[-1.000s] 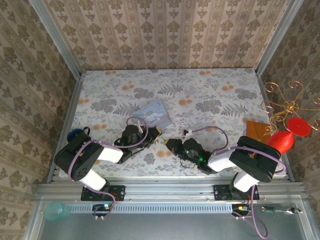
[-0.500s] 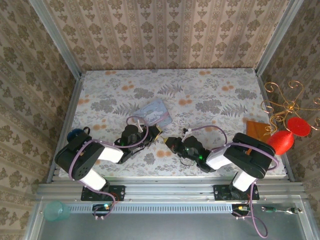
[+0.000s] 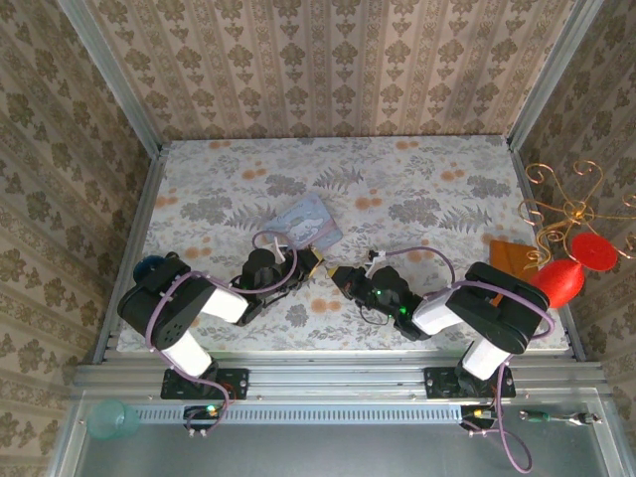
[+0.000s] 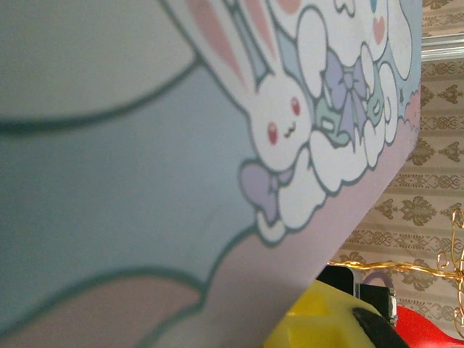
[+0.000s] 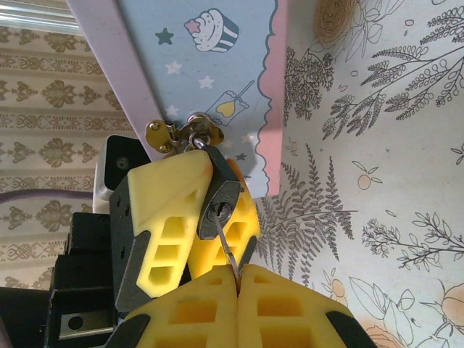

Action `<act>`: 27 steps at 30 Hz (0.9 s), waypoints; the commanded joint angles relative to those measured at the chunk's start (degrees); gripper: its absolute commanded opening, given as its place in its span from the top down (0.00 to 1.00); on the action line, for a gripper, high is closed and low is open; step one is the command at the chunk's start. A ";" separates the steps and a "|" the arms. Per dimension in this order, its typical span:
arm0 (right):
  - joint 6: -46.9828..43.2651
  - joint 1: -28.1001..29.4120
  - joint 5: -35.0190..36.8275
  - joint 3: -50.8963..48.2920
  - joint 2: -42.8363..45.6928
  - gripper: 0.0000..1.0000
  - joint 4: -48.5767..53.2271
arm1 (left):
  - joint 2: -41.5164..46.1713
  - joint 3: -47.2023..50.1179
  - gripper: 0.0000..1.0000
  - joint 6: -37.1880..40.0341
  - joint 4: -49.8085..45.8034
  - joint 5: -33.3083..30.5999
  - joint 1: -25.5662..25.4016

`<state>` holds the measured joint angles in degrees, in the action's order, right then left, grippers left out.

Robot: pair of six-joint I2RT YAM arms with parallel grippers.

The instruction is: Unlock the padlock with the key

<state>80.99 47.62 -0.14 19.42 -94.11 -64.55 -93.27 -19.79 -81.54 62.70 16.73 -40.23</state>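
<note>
The small dark padlock (image 5: 222, 197) hangs by its silvery shackle (image 5: 204, 136) from the brass hasp of the pale blue cartoon tin (image 5: 210, 58). My left gripper (image 5: 210, 190) is shut on the padlock's body, with yellow fingers (image 5: 163, 210) on either side of it. At the bottom of the right wrist view, my right gripper (image 5: 238, 272) is shut on the thin key (image 5: 227, 243). The key's blade points up and its tip sits in the keyhole. From above, the left gripper (image 3: 304, 265) and right gripper (image 3: 343, 275) meet just below the tin (image 3: 308, 223). The tin's printed side (image 4: 181, 145) is close against the left wrist camera.
An orange card (image 3: 511, 258) and a red ornament (image 3: 571, 263) on a gold wire stand are at the table's right edge. A dark blue object (image 3: 149, 266) sits at the left edge. A teal cup (image 3: 111, 419) stands off the table, front left. Wallpapered walls enclose the table.
My right gripper has moved up and slightly back toward the left gripper, bringing the key to the padlock. The left gripper has stayed shut on the padlock.
</note>
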 commanded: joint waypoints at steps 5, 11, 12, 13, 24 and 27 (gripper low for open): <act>-0.22 -0.19 -0.47 -0.17 0.07 1.00 -1.72 | 0.27 -0.07 1.00 -1.20 4.01 0.58 -0.72; 0.73 -0.41 -0.58 -0.47 -1.46 1.00 -4.01 | 0.25 -0.33 1.00 -1.25 4.19 0.59 -0.86; 0.91 -0.49 -0.57 -0.52 -1.73 1.00 -4.48 | 0.28 -0.34 1.00 -1.29 4.29 0.58 -0.90; 1.14 -0.48 -0.60 -0.51 -2.02 1.00 -4.93 | 0.34 -0.34 1.00 -1.32 4.36 0.58 -0.98; 3.47 -1.95 -1.70 -0.81 -2.75 1.00 -6.98 | 0.28 0.36 1.00 -1.66 6.47 0.43 -1.12; 3.95 -2.20 -1.64 -1.03 -2.81 1.00 -6.99 | 0.27 0.54 1.00 -1.51 6.94 0.23 -1.17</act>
<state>84.05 45.98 -2.11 19.14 -96.62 -69.30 -93.27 -19.75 -82.54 63.96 16.05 -40.53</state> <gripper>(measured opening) 0.062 0.147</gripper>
